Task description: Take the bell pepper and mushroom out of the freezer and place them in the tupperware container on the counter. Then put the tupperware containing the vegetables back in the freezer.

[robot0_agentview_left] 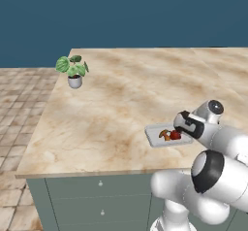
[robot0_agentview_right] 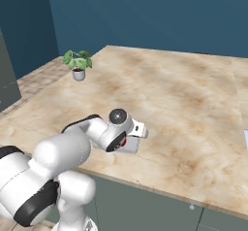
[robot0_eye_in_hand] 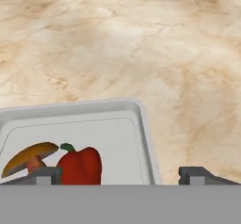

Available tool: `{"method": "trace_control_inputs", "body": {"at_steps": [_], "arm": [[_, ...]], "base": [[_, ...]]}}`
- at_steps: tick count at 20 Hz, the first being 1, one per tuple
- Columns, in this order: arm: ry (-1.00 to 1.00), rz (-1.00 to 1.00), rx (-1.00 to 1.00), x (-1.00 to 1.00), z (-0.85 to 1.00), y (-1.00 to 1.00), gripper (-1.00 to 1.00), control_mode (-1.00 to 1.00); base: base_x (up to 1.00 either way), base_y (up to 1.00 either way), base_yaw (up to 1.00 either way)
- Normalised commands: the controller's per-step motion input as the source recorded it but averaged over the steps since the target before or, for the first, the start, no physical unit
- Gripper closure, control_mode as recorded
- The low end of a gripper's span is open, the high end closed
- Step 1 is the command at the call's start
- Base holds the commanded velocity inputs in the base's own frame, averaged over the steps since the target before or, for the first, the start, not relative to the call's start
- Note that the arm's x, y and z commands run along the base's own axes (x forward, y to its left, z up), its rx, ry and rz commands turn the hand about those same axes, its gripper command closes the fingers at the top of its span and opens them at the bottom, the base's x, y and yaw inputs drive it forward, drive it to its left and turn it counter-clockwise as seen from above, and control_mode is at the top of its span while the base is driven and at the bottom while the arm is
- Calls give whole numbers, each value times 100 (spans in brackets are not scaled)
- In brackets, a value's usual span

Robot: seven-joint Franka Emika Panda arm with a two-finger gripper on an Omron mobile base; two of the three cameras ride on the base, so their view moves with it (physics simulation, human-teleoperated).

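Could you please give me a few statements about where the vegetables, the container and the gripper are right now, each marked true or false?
1. The bell pepper lies inside the tupperware container. True.
2. The mushroom sits on the bare counter. False: it lies in the container beside the pepper.
3. The gripper is shut on the bell pepper. False: its fingertips stand wide apart, holding nothing.
4. A potted plant stands near the counter's far corner. True.
5. The container stands at the counter's far edge. False: it is near the front edge.

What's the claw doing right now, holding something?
Gripper: open, holding nothing, above the tray with the red pepper and mushroom inside.
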Motion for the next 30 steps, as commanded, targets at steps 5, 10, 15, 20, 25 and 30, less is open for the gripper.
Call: {"method": "trace_control_inputs", "body": {"at_steps": [5, 10, 15, 20, 25, 30], "arm": [[1, 0, 1, 8, 2, -57, -100, -100], [5, 0, 1, 7, -12, -34, -100, -100], [0, 1, 0, 0, -21, -1, -100, -100], [0, 0, 0, 0, -21, 0, -100, -100], [2, 0, 0, 14, -22, 0, -100, -100], [5, 2, 0, 19, -28, 3, -100, -100]], "base": [[0, 0, 0], [0, 0, 0], [0, 0, 0], [0, 0, 0], [0, 0, 0], [0, 0, 0]]}}
